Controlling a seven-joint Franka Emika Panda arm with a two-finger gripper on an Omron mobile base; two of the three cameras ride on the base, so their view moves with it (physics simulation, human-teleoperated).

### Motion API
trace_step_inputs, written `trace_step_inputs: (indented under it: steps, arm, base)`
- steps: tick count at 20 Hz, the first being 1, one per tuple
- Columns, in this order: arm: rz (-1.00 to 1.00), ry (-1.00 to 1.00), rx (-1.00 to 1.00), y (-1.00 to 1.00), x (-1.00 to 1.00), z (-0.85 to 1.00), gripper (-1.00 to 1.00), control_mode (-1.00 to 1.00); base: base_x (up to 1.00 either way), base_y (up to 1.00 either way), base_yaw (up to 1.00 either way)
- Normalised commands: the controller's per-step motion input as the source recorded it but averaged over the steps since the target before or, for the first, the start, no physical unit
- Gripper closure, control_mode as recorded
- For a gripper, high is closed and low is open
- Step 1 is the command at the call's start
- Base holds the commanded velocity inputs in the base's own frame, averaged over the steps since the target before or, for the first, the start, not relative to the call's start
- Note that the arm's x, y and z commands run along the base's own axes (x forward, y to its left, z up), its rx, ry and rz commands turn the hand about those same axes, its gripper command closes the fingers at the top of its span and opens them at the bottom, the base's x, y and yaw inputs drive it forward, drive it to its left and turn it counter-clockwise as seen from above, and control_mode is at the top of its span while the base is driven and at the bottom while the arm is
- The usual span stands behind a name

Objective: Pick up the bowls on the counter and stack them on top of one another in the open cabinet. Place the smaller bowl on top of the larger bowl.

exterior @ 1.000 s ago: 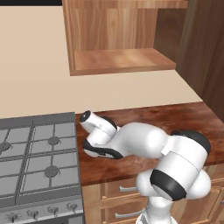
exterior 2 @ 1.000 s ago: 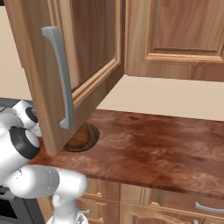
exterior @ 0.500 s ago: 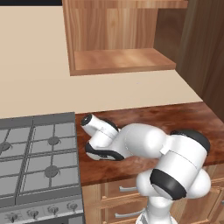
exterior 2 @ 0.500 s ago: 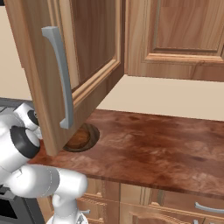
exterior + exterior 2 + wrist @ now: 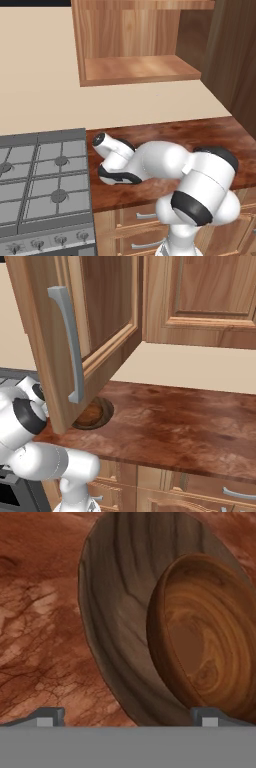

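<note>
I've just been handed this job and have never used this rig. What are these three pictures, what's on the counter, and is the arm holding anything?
The machine is a white robot arm on a driving base in a simulated kitchen. Two pictures come from cameras on the base, behind the arm to its left and right. The third looks along the gripper; the two grey tips at its bottom are its fingers, spread open, holding nothing. Close ahead of them, on the reddish wooden counter, the smaller bowl sits inside the larger bowl. From the right, the cabinet's open door hides part of the bowls. From the left you see the cabinet shelf, and the grey stove.
</note>
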Motion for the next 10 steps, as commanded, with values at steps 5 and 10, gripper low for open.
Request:
trace_step_inputs:
  steps: [5,10]
  arm:
    - [0.00,0.00,0.00,0.00,0.00,-0.08,-1.00,-1.00]
    - [0.00,0.00,0.00,0.00,0.02,-0.11,-1.00,-1.00]
  base:
    - [0.00,0.00,0.00]
    - [0.00,0.00,0.00]
